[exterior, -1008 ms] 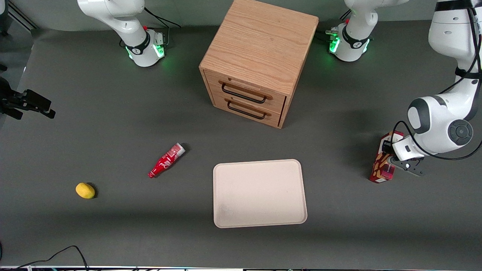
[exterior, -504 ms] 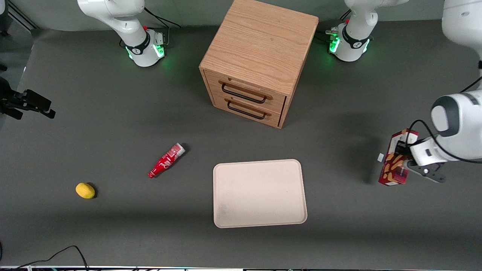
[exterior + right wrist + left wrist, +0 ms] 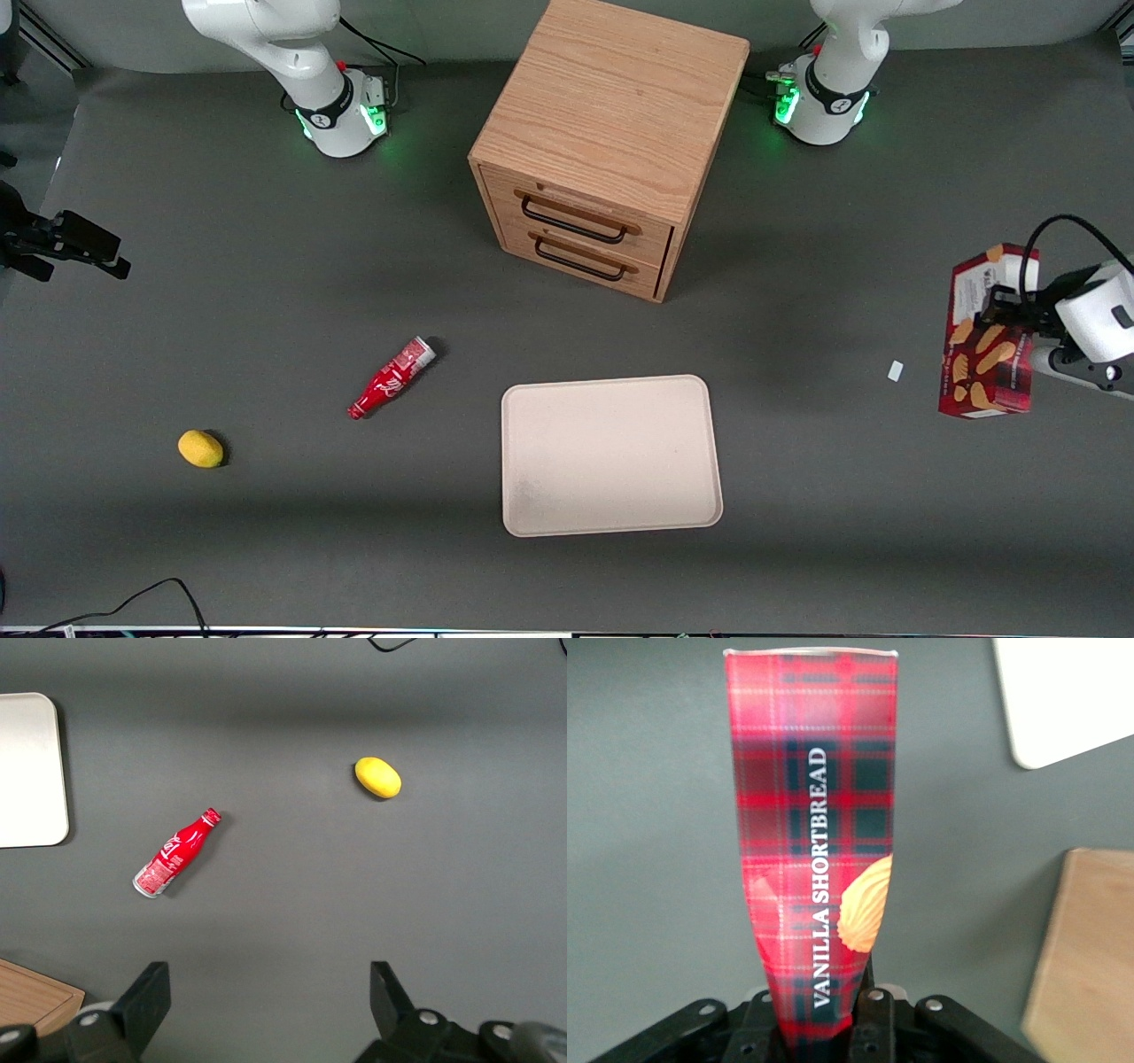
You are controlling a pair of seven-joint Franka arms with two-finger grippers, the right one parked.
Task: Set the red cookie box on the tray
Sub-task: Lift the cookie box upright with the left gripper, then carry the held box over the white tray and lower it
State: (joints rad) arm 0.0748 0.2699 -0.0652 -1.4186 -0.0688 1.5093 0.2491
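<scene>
Aloft, the red cookie box hangs clear of the desk, pinched by the gripper fingers, well off the tray toward the working arm's end.

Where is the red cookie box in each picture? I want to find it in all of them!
Front view: the red cookie box is held up by the gripper at the working arm's end of the table.
Left wrist view: the red cookie box fills the picture, clamped in the gripper.
Right wrist view: not in it.
Shared landmark: the tray.
</scene>
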